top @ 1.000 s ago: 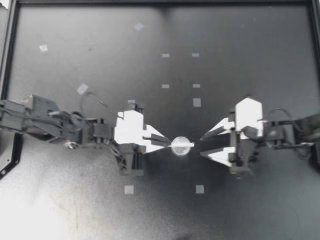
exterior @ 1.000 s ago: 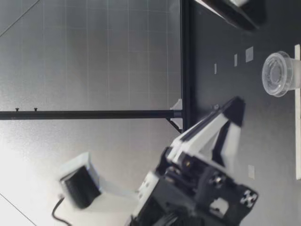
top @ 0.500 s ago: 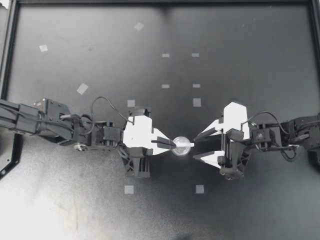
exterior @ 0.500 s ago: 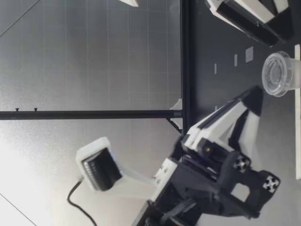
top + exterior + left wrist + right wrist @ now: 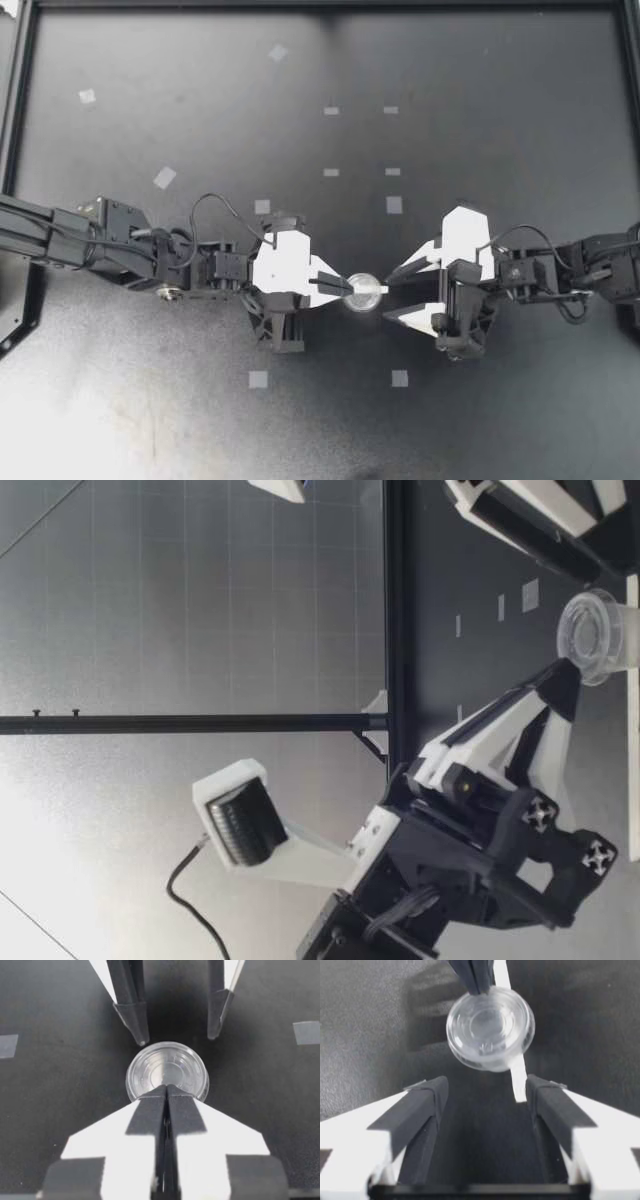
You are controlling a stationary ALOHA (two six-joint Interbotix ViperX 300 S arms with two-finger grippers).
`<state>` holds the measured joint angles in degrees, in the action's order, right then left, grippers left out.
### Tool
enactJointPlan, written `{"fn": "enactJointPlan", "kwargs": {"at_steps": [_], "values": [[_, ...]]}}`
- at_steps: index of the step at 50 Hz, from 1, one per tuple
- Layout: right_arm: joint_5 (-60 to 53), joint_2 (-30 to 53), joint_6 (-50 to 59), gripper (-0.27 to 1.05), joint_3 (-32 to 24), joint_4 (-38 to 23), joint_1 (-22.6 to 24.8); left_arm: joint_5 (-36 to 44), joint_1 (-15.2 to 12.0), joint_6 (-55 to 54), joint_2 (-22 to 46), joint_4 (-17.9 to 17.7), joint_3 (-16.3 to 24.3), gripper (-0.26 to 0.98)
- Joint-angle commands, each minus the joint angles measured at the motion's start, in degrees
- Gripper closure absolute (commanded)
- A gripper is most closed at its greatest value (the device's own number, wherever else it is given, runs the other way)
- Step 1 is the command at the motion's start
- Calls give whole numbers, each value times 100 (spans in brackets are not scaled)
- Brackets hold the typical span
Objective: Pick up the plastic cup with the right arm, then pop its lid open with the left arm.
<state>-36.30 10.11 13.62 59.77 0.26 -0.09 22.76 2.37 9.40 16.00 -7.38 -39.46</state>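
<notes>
The small clear cup (image 5: 364,293) sits in the middle of the table (image 5: 480,120), between my two grippers. I judge it light, thin-walled and slick, easy to crush or tip, so I would take it gently by opposite sides. My left gripper (image 5: 340,287) reaches in low, fingers pressed together, tips at the cup's near rim. My right gripper (image 5: 390,297) faces it, fingers spread, with the cup just ahead of them.
</notes>
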Motion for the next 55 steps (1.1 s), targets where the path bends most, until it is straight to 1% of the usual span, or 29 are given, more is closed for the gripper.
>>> {"fn": "enactJointPlan", "kwargs": {"at_steps": [1,18,40,51,55], "values": [[-62,-35,-9,14,-105,0,0,53,-18,-18,-53,9,97,69],[-44,-26,9,14,-176,0,-9,123,-18,-18,44,9,105,69],[519,167,18,14,-668,-9,-9,264,-18,-26,62,9,-9,69],[826,316,18,16,-905,-9,-9,316,-18,-26,53,9,-79,69],[1002,352,18,19,-949,-18,-9,316,-18,-26,35,9,-88,69]]}}
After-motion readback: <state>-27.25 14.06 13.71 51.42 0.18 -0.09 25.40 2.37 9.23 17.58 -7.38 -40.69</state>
